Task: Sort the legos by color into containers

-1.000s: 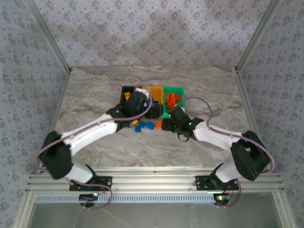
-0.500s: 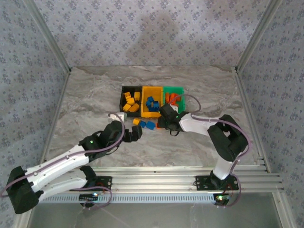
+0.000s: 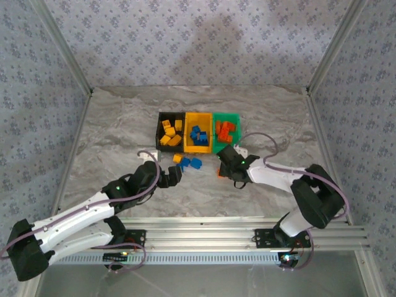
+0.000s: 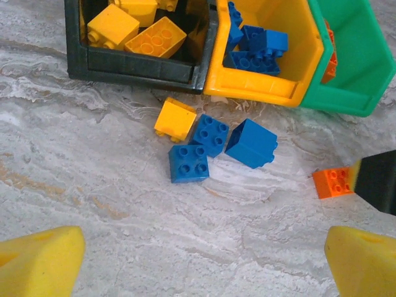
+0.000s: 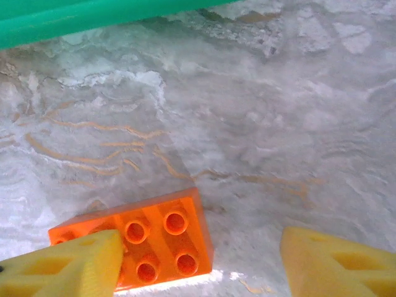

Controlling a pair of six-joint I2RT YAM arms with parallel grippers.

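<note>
Hands spread: left hand (image 4: pixel 201 260) over marble (image 4: pixel 124 210); right hand (image 5: pixel 198 266) at orange brick (image 5: pixel 161 238), near green bin (image 5: pixel 93 18) edge.

Three bins stand in one touching row at the far centre: black bin (image 4: pixel 139 65), yellow-orange bin (image 4: pixel 250 86), green bin (image 4: pixel 352 68). The worktop (image 3: pixel 111 136) is bare to the left, right and far of the row.

Near side of the row is crowded: one yellow brick (image 4: pixel 175 119) and three blue bricks (image 4: pixel 209 133) lie bunched. A red-orange brick (image 5: pixel 154 244) lies to their right, apart. The right end effector (image 3: pixel 221 168) occupies that spot, blocking the lane to the green bin.
</note>
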